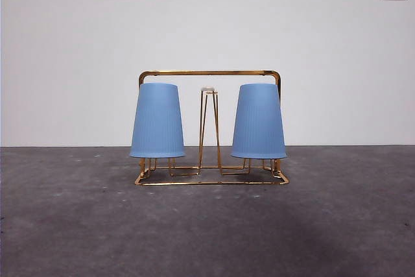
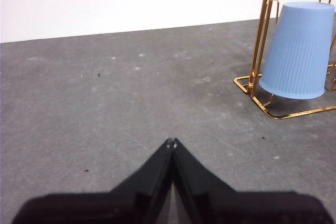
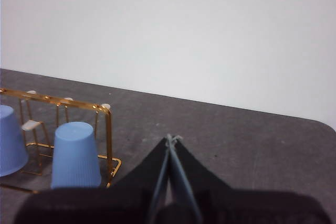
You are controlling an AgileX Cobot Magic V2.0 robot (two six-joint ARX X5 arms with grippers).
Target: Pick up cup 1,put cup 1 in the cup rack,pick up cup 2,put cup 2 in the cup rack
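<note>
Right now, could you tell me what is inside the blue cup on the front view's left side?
The left blue cup sits upside down on the cup rack. Gold wire legs show below its rim, presumably a peg running up inside; the peg itself is hidden by the cup's wall.

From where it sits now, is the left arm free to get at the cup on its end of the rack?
Probably yes. The left gripper, jaws shut, faces bare table, and nothing lies between it and that blue cup hanging upside down on the cup rack. It must open first.
</note>
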